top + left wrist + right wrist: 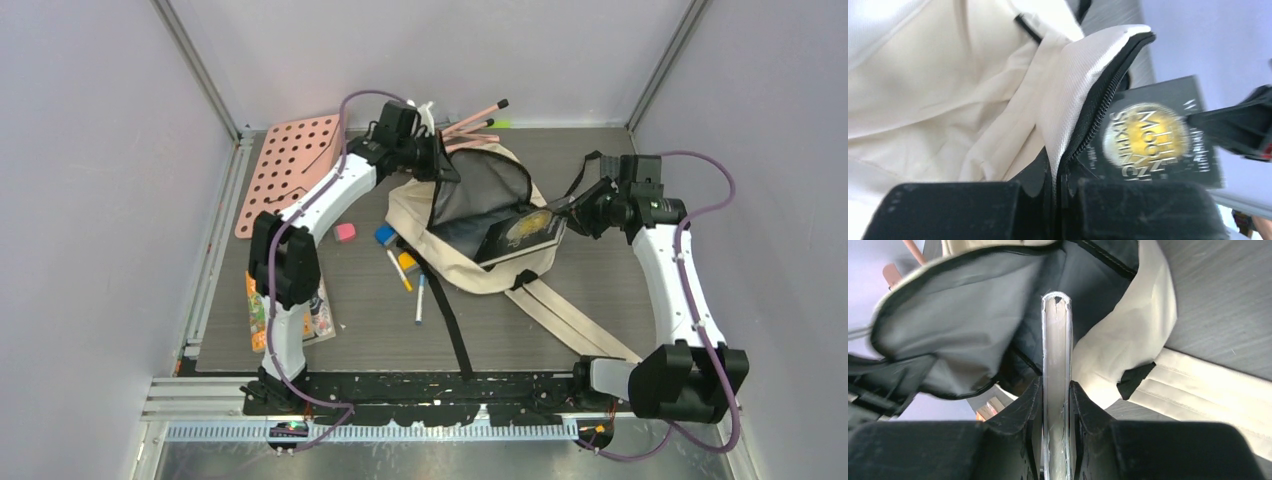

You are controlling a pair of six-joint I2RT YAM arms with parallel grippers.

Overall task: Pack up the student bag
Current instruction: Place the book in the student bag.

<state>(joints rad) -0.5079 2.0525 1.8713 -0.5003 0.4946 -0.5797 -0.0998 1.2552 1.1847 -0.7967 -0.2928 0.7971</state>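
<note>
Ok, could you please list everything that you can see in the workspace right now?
student bag: one, cream-beige with grey lining, table centre, mouth open
book: one, black with a gold disc, at the bag's open mouth
pegboard: one, pink, far left
rods: about three, pink, behind the bag
eraser: one, pink, left of the bag
small blocks: two, blue and orange, by the bag's left edge
markers: two, white, in front of the bag
packet: one, multicoloured, near left, under the left arm
left fingers: black, shut on the bag's zipper rim
right fingers: black, shut on the book
</note>
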